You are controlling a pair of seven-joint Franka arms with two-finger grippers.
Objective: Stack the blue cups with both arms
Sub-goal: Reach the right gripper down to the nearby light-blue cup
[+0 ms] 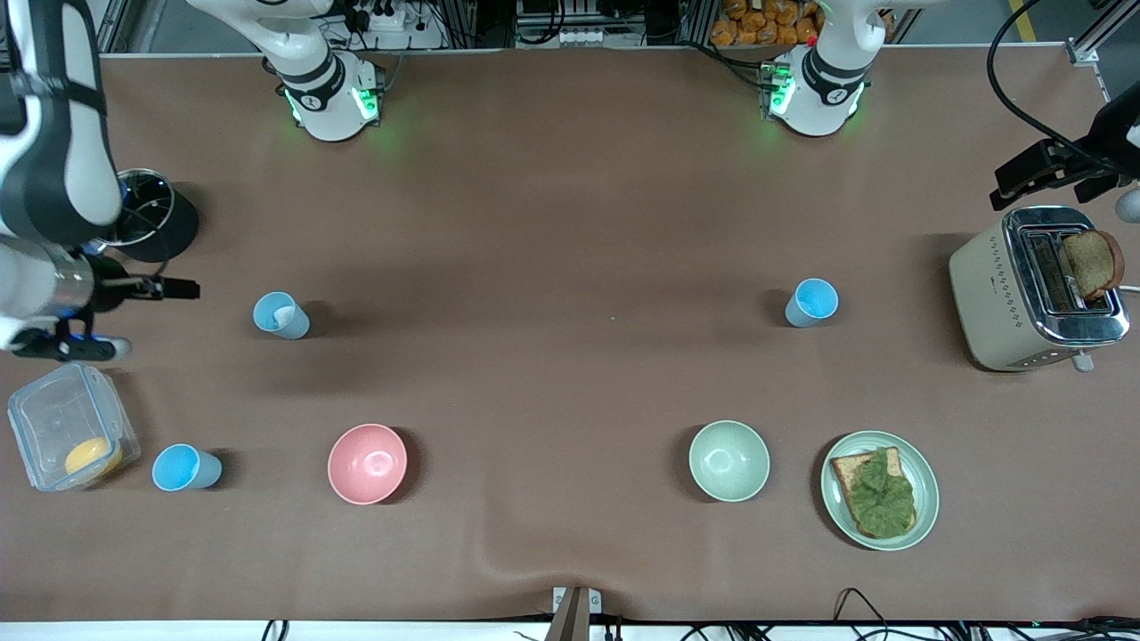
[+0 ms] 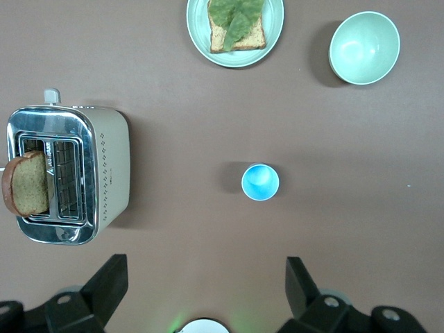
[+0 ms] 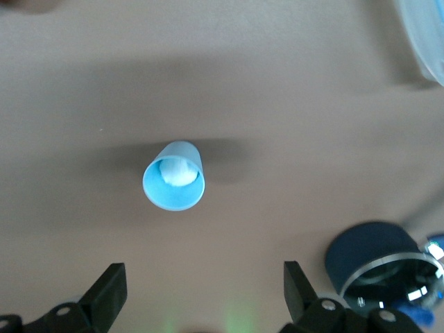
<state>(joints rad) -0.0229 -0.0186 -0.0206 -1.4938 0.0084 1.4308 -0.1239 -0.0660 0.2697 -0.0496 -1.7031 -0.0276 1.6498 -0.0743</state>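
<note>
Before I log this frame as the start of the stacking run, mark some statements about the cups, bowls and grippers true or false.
1. All three blue cups stand apart, none stacked. True: one, one, one.
2. The left gripper holds a cup. False: it is open, empty, over bare table by the toaster.
3. The right gripper is open. True.
4. The pink bowl holds a cup. False: it is empty.
5. Bread sticks out of the toaster. True.

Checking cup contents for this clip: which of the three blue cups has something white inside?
The blue cup near the right arm's end, farther from the front camera than the pink bowl; a white lump sits inside. The other two cups look plain blue inside.
</note>
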